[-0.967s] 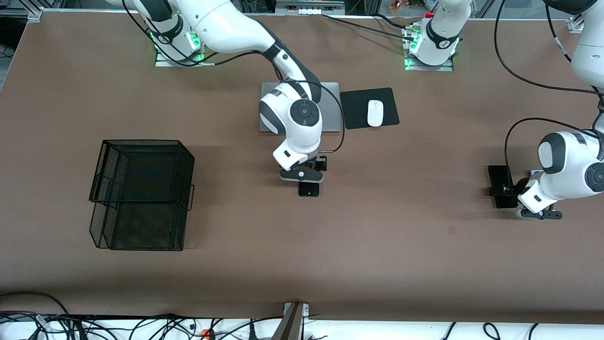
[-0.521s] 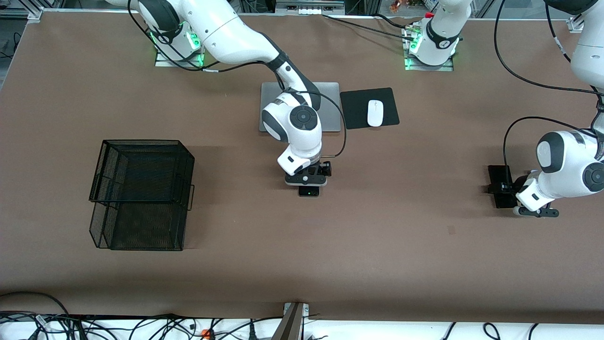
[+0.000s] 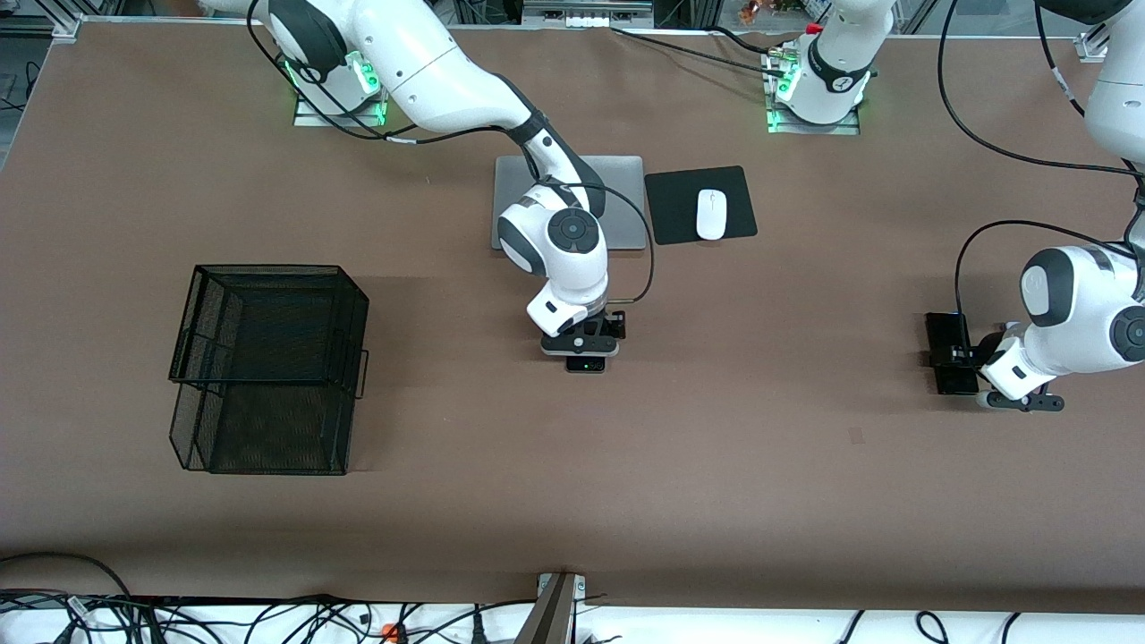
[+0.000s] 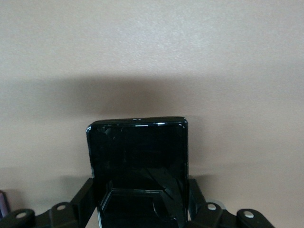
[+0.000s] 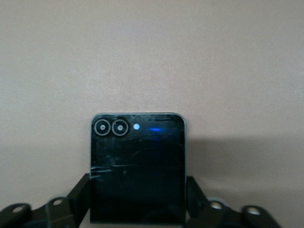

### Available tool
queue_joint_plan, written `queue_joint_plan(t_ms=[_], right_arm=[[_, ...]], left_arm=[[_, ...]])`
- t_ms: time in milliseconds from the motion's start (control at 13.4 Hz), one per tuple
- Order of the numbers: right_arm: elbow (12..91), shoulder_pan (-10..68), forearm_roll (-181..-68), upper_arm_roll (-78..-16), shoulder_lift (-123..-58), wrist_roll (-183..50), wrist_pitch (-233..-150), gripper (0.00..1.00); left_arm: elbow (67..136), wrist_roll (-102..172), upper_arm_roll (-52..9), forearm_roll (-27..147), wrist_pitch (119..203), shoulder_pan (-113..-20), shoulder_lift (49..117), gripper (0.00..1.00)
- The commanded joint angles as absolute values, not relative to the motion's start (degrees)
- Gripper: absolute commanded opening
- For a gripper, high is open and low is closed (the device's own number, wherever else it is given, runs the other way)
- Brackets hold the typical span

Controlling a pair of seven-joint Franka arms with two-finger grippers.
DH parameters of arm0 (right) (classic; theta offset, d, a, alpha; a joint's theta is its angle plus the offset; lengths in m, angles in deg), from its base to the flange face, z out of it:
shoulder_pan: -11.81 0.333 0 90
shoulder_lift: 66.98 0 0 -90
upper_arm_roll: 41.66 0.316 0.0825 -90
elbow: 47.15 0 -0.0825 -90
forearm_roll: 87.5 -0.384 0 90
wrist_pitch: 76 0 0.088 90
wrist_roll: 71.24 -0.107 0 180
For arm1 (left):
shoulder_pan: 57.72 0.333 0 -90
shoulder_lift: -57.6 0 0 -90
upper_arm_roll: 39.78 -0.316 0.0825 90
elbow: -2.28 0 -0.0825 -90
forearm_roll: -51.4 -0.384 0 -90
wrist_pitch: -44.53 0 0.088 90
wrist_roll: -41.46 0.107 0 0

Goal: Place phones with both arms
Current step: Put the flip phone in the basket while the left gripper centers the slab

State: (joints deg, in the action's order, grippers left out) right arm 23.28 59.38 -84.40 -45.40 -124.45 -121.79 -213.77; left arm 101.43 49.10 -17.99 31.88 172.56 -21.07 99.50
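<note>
A small squarish black flip phone lies on the table's middle, nearer the front camera than the laptop. In the right wrist view its dark face shows two lenses. My right gripper is down over it, fingers closing on both of its sides. The long slim black slab phone lies at the left arm's end of the table. My left gripper is shut across its width, fingers against its edges. A lilac sliver shows beside it.
A black wire basket stands toward the right arm's end of the table. A silver laptop lies closed under the right arm. Beside it is a white mouse on a black pad. Cables trail along the front edge.
Both grippers have come down onto their phones, the left now shut and the right still closing. The right hand now covers more of the flip phone.
</note>
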Motion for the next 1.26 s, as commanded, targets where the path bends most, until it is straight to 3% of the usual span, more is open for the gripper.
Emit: queue_joint_plan(t_ms=[0,74,298,521,818,967,1190], right_arm=[[22.3,59.2,-83.6,-45.1,-125.5,-121.2,-214.3,0.08],[22.3,59.2,-83.6,-45.2,-125.3,-121.2,-213.9,0.0],[21.1,59.3,-83.7,-46.0,-123.8,-121.1,-208.8,0.0],[18.9,59.2,-83.9,-46.6,-117.7,-120.0,-197.1,0.0],[19.6,53.6,-86.7,-46.2,-107.5,-110.6,-184.0,0.0],[24.7,51.1,-86.9,-47.9,-102.2,-103.7,-180.2,0.0],[38.5,47.5,-87.4,-50.7,-91.9,-93.9,-182.4,0.0]], left_arm=[[97.1,48.9,-15.9,32.8,163.9,-22.3,97.3,0.31],[93.5,48.9,-15.4,32.8,159.2,-23.3,97.3,0.31],[86.3,48.6,-15.1,32.9,150.6,-28.3,97.3,0.31],[85.4,43.9,-11.8,36.2,146.8,-32.4,96.5,0.31],[85.4,27.8,-7.0,40.4,145.7,-40.8,96.9,0.3],[85.3,22.7,-7.1,42.9,146.7,-47.2,98.0,0.3],[85.0,17.1,-7.4,43.0,156.0,-54.6,101.4,0.31]])
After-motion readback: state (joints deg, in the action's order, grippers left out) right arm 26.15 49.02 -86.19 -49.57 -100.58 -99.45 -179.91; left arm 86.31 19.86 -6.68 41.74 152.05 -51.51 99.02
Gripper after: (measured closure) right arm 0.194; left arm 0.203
